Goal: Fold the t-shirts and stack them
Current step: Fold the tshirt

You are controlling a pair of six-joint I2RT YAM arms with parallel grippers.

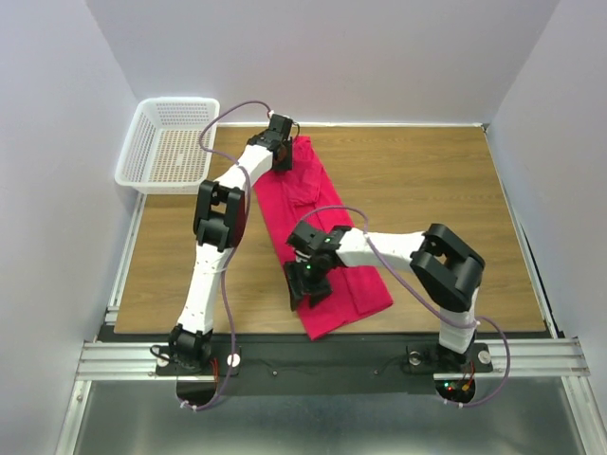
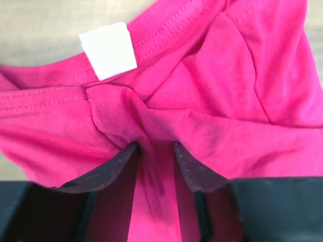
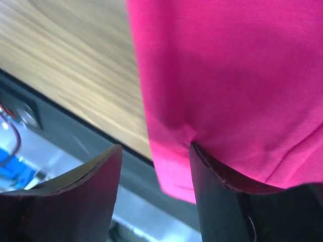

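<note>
Lying on the table: your crimson-pink short-sleeved cloth t-shirt (image 1: 365, 289) is laid out as a long narrow strip across the wooden table (image 1: 427, 190). The collar end is at the far side, near the white plastic mesh basket (image 1: 133, 152), and the hem end is right at the near edge.
Left gripper (image 2: 155, 146): opening around a bunched ridge of cloth just below the collar, close to the small white neck label (image 2: 108, 50).
Right gripper (image 3: 155, 146): released, jaws wide. One finger touches the hem corner, the other hangs over bare wood.
Handling: you've got thin, light, floppy fabric here, I'd judge. Lift one end alone and it'll likely sag, drag and wrinkle.
Where to grab: go for the hem corners or the doubled edge and pinch through every layer. Catch a single layer and you may peel the fold open.
Watch out: that hem corner at the table edge could slide off.
</note>
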